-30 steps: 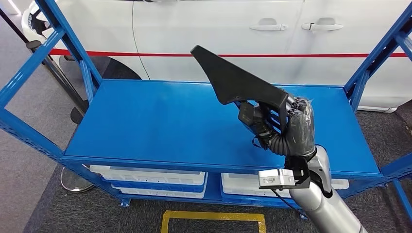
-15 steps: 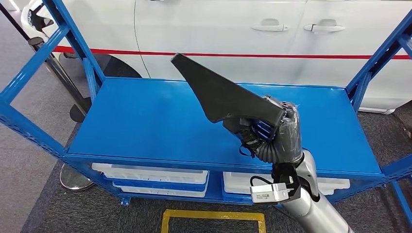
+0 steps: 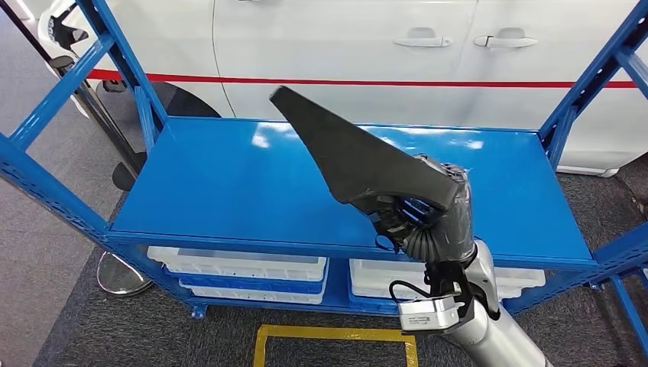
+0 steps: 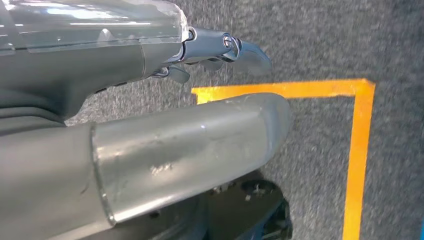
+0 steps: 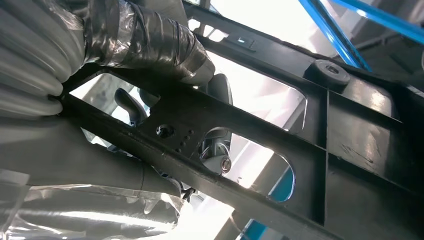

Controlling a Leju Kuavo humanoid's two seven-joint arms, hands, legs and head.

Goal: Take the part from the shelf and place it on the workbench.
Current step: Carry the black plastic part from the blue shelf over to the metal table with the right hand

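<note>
Half done, you could say: your right hand (image 3: 439, 210) has its fingers (image 5: 150, 42) clenched on the black part (image 3: 351, 157), lifted above the blue shelf (image 3: 229, 191) at frame centre, left hand (image 4: 220, 50) empty, worktop placement still ahead.

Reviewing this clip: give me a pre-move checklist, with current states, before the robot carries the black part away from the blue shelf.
1. Right robot hand grips the long black plastic part: ok.
2. Fingers pass through the part's ribbed frame openings: ok.
3. Part lifted off the blue metal shelf top: ok, it appears raised.
4. Part's tip apart from the white car behind: cannot tell the gap.
5. Left robot hand holds nothing, hanging over grey carpet: ok.
6. Workbench location: cannot tell.
</note>
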